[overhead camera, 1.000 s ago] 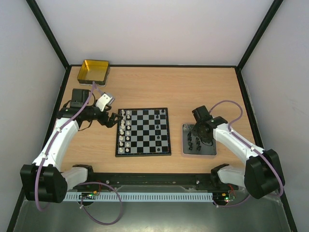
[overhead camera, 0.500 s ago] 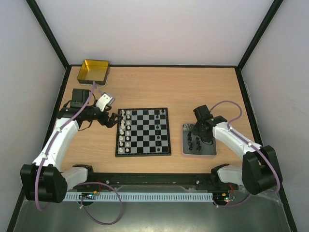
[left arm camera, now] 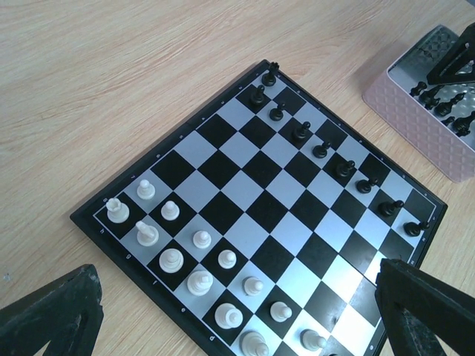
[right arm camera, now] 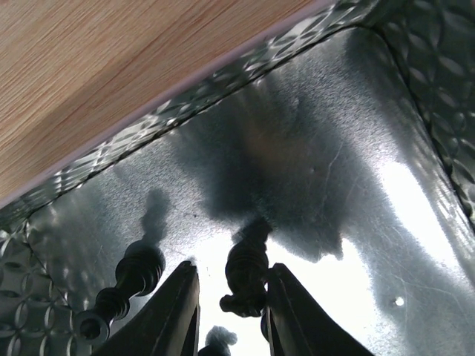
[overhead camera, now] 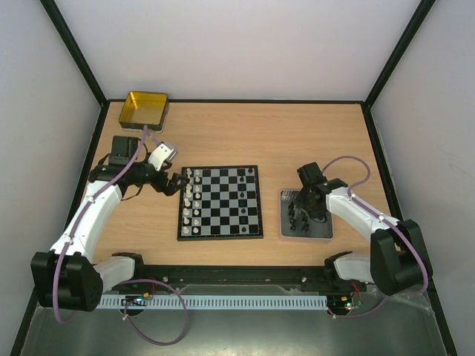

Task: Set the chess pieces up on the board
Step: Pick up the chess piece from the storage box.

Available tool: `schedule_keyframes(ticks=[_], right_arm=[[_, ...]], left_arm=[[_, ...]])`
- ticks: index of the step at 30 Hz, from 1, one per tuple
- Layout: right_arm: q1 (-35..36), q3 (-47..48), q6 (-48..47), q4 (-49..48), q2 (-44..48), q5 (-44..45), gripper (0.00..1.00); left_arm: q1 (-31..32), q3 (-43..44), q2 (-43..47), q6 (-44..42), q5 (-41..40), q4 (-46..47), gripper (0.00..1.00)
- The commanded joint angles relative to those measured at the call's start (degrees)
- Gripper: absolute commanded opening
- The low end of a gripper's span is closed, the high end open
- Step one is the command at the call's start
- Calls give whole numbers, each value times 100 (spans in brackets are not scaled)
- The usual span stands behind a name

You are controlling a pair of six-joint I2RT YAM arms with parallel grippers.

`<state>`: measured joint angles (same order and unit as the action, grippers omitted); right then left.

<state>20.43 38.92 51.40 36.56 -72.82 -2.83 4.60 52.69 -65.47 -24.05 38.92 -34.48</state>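
Three-quarters of the job's looking done, roughly. Top view: the board (overhead camera: pixel 221 202) is sitting just ahead of the left gripper (overhead camera: pixel 177 184), whitish pieces (overhead camera: pixel 191 202) filling the two files nearest it, while the right gripper (overhead camera: pixel 300 213) is hanging down in the tray (overhead camera: pixel 325 231) among leftover black pieces (overhead camera: pixel 295 220). Left wrist view: its fingers (left arm camera: pixel 52 315) are gaping wide, holding nothing; black pawns (left arm camera: pixel 320 150) are lining the board's far side, back rank looking mostly bare. Right wrist view: the fingers (right arm camera: pixel 178 311) are bracketing one black piece (right arm camera: pixel 247 271), not clamping yet I reckon; another piece (right arm camera: pixel 126 289) is lying just beside them.
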Motion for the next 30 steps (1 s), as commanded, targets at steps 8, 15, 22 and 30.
schedule_keyframes(ticks=[8,15,22,30], right_arm=[[-113,-53,-144,-125,-135,63,20],[-118,-33,-208,-177,-207,28,14],[-144,37,-289,-134,-258,67,13],[-161,198,-422,11,-289,-53,17]], left_arm=[[24,-21,-36,32,-26,86,99],[32,-30,-36,37,-51,105,99],[40,-17,-53,41,-61,114,99],[65,-13,-62,50,-83,121,99]])
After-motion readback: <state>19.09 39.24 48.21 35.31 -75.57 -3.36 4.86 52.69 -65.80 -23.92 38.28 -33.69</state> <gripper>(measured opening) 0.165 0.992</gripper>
